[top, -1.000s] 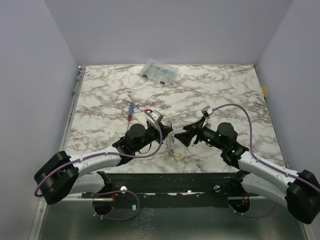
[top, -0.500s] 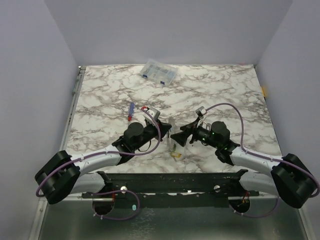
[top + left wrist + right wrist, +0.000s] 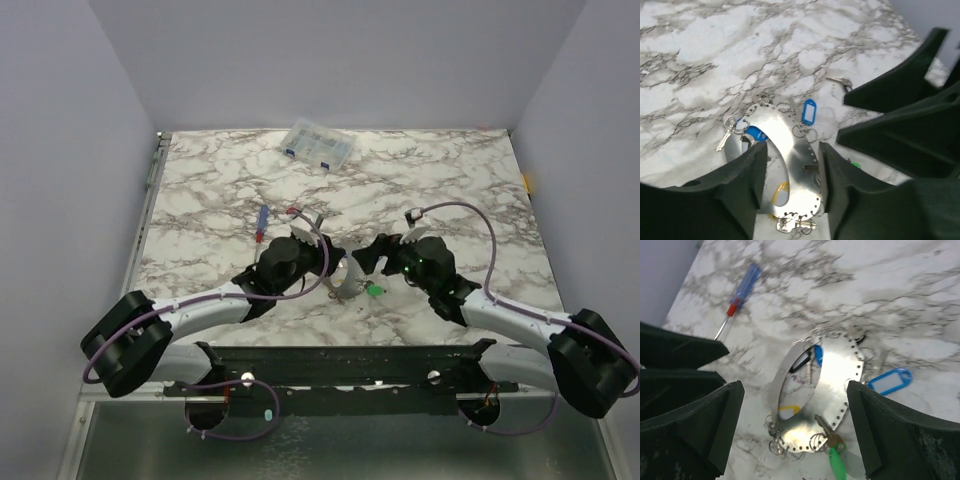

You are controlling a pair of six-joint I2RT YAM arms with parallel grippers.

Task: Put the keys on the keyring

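The keyring (image 3: 345,281) is a shiny grey metal hoop with a row of small holes, lying on the marble between both grippers. The keys hang round it: a green-tagged key (image 3: 837,463), blue tags (image 3: 888,381) (image 3: 809,110), a yellow tag (image 3: 779,193) and a black tag (image 3: 800,361). My left gripper (image 3: 792,152) is open and hangs above the keyring's (image 3: 792,150) near end; marble shows between the metal and one finger. My right gripper (image 3: 795,407) hangs wide open above the keyring (image 3: 832,385), holding nothing.
A red-and-blue screwdriver (image 3: 261,222) lies just behind the left gripper (image 3: 328,263). A clear compartment box (image 3: 318,143) stands at the table's back edge. One loose key (image 3: 839,81) lies apart beside the right gripper's (image 3: 375,259) fingers.
The left gripper, shut on the upright keyring before, has opened, and the keyring now lies on the table. Both grippers have moved a little, over it.
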